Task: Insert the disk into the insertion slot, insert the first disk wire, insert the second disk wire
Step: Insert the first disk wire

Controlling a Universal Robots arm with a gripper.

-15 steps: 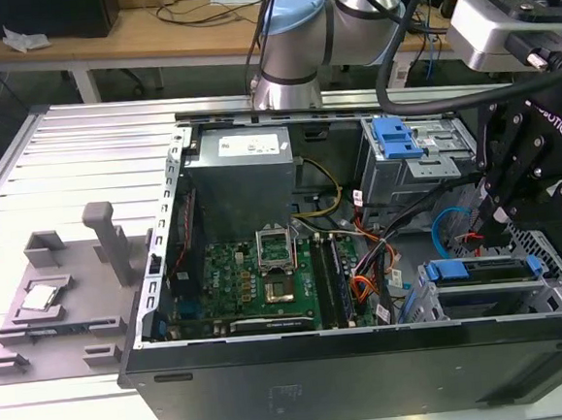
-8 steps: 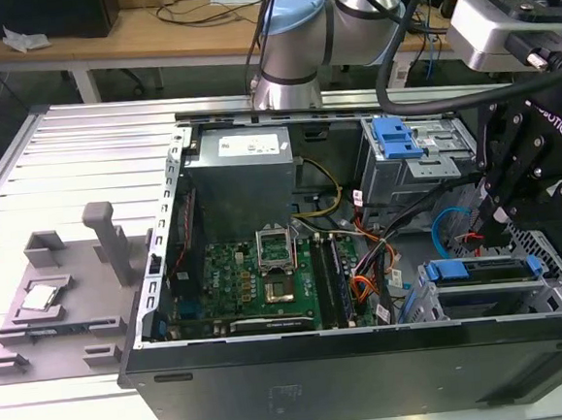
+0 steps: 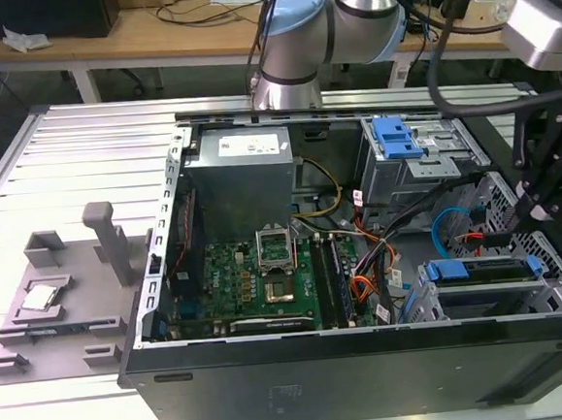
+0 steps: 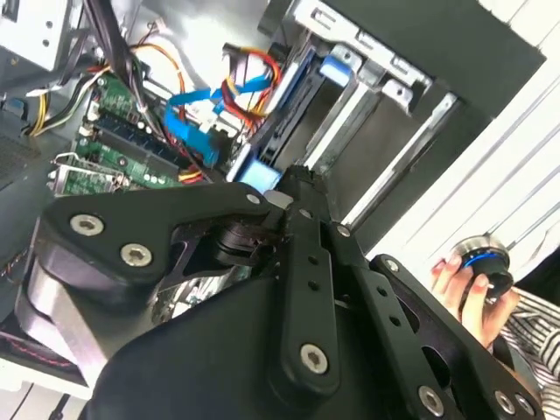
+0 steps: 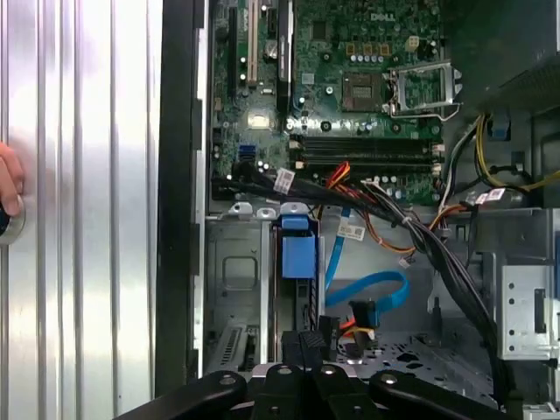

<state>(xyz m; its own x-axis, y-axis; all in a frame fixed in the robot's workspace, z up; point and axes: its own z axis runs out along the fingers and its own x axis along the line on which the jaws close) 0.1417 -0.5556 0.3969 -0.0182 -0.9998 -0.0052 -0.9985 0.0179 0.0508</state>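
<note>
**Hand closing in at the seated disk's near end**

The hand (image 5: 303, 343) is showing its fingers drawn narrow, nearly together; whether they are pinching anything cannot be told. It is hovering at the insertion slot (image 5: 234, 280), where the disk (image 5: 297, 255) is already sitting. The disk's long axis is running straight away from the hand, its blue handle at the slot's far end, toward the motherboard (image 5: 350, 79). Just beside the fingertips, at the slot's near end, a black connector (image 5: 331, 327) with orange wires is lying, and a blue cable (image 5: 378, 289) is looping beside the slot.

The first wrist view is giving this line-up from above. The second wrist view is adding a person's fingers (image 4: 451, 273) holding a round knob (image 4: 486, 261) out on the counter (image 5: 87, 219), beyond the case wall from the slot.
</note>
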